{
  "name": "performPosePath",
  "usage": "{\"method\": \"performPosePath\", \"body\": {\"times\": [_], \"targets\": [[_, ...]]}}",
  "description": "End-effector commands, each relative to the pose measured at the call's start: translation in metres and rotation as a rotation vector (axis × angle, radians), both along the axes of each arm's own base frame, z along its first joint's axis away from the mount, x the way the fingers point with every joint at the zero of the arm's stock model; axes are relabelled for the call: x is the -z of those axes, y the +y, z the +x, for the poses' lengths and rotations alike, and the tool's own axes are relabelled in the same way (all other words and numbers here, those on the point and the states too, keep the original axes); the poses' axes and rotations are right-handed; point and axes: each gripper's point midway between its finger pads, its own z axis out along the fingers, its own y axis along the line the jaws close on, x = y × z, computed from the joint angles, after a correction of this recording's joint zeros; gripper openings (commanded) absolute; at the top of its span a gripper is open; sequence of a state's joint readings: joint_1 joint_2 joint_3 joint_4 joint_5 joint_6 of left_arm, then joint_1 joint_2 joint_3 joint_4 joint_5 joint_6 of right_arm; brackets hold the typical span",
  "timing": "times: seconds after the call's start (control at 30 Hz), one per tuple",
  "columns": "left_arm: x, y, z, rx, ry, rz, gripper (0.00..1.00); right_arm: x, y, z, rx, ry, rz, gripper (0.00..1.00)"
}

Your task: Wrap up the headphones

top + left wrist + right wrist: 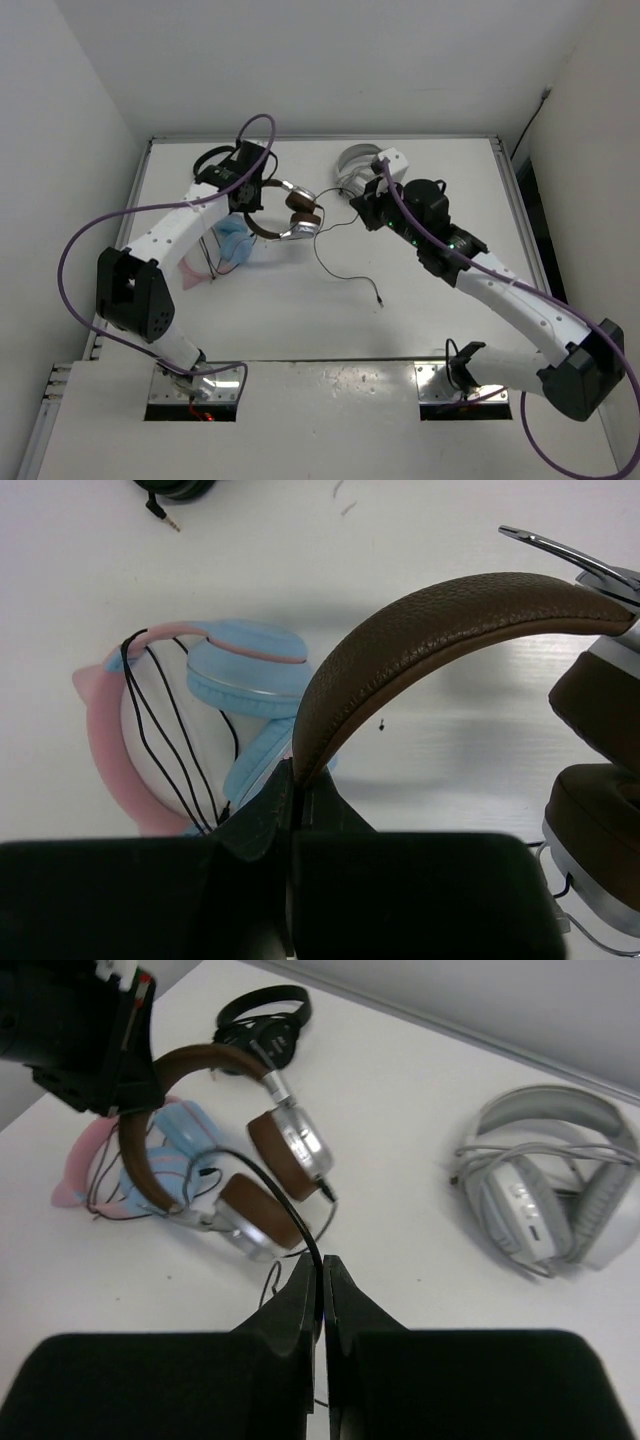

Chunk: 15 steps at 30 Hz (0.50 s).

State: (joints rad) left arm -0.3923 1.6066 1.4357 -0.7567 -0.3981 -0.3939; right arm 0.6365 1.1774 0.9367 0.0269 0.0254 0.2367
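Your left gripper (pixel 292 780) is clamped shut on the brown headband (pixel 430 620) of the headphones (pixel 290 212), left of centre and held up above the table (pixel 430 320), probably to anchor them against any tug; your right gripper (pixel 322 1260) is pinched closed on the thin black cable (pixel 308 1232) just right of the earcups (pixel 285 1150), so that it can lead the slack round; the plug (pixel 381 301) trails loose nearer you (nothing looks wound yet); mind the pink-and-blue headphones (pixel 240 670) directly beside the headband, whose own cord could snag
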Motion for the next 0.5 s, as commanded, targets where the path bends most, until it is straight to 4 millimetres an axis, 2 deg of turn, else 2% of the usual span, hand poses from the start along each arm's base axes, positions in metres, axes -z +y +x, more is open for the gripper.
{"method": "performPosePath", "body": {"times": [0.0, 0.03, 0.1, 0.23, 0.33, 0.47], "targets": [[0.002, 0.001, 0.003, 0.079, -0.014, 0.026, 0.0, -0.032, -0.022, 0.007, 0.044, -0.085, -0.002, 0.0], [0.006, 0.001, 0.004, 0.092, -0.013, 0.037, 0.0, -0.036, -0.027, 0.009, 0.052, -0.102, -0.009, 0.0], [-0.001, 0.0, 0.001, 0.144, -0.042, 0.044, 0.0, -0.041, -0.037, 0.012, 0.07, -0.12, -0.012, 0.0], [0.015, -0.01, -0.014, 0.292, -0.001, 0.046, 0.0, -0.049, -0.053, 0.017, 0.107, -0.148, -0.021, 0.0], [0.017, -0.023, -0.021, 0.404, -0.002, 0.029, 0.0, -0.056, -0.055, 0.019, 0.1, -0.171, -0.02, 0.0], [0.009, -0.041, -0.032, 0.548, -0.018, -0.028, 0.0, -0.048, -0.055, 0.033, 0.099, -0.176, -0.038, 0.0]]}}
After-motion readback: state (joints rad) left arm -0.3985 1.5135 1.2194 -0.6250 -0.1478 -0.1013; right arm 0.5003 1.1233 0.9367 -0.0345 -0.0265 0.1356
